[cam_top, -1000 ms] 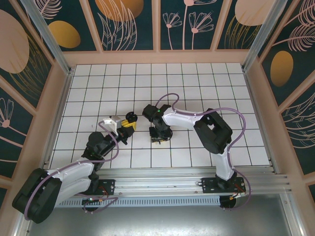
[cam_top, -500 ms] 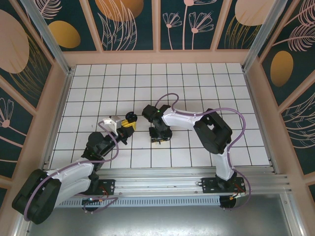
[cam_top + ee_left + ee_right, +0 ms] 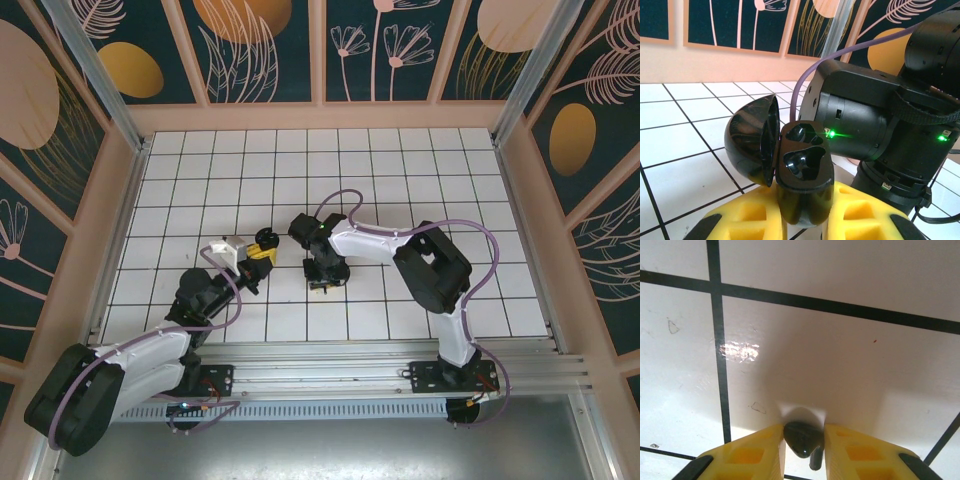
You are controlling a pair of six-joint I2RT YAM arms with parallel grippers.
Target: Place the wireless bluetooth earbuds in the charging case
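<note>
A white tiled floor (image 3: 420,170) with thin dark grid lines fills the middle. Beyond the floor stands a back wall (image 3: 280,50) of dark teal panels in peach frames, painted with pale pink leaves and flowers and orange ovals. Matching panelled walls rise to the left (image 3: 40,130) and right (image 3: 590,150) of the floor. Slanting metal posts (image 3: 95,70) stand at the floor's two far corners. A silver rail (image 3: 330,365) runs along the floor's near edge. A bright glare patch (image 3: 742,351) lies on one tile.
</note>
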